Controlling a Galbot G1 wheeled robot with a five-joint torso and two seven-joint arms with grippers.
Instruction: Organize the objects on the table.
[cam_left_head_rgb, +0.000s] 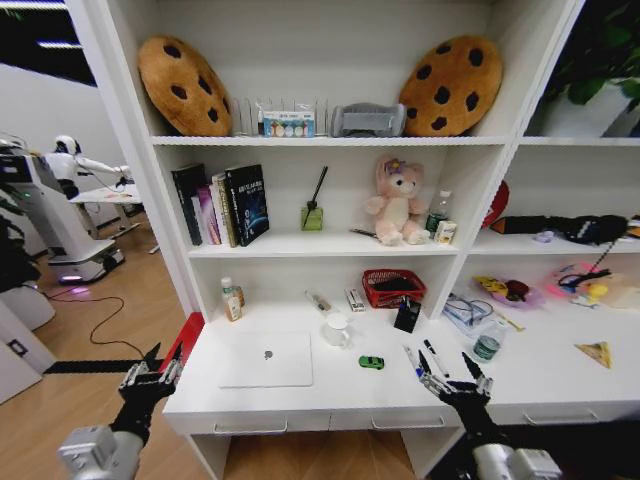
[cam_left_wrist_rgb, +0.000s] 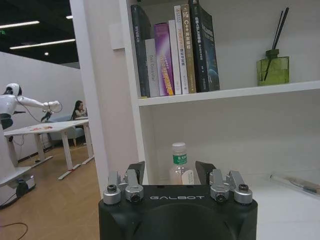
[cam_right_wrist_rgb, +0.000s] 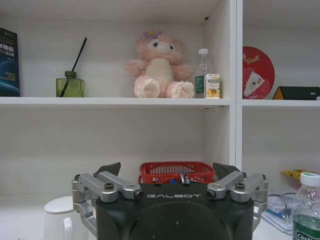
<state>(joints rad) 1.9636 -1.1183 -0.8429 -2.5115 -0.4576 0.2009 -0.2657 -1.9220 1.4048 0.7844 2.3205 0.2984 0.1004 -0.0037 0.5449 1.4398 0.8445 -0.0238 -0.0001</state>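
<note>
Both hands were at the bench's (cam_left_head_rgb: 300, 398) front edge, empty. The left hand (cam_left_head_rgb: 150, 375) hung just off the near left corner, fingers spread; the right hand (cam_left_head_rgb: 452, 378) sat over the front edge, fingers spread too. The laptop (cam_left_head_rgb: 266, 359) lay flat, just ahead and to the right of the left hand. Two pens (cam_left_head_rgb: 422, 356) lay just beyond the right hand's fingertips, the green-and-black toy car a little to its left, and the yellow triangular piece (cam_left_head_rgb: 596, 352) well off to its right. Judgement: nothing grasped yet. Pens are thin and flat-lying, so the right hand should descend squarely, straddle one pen across its width and close low.
</note>
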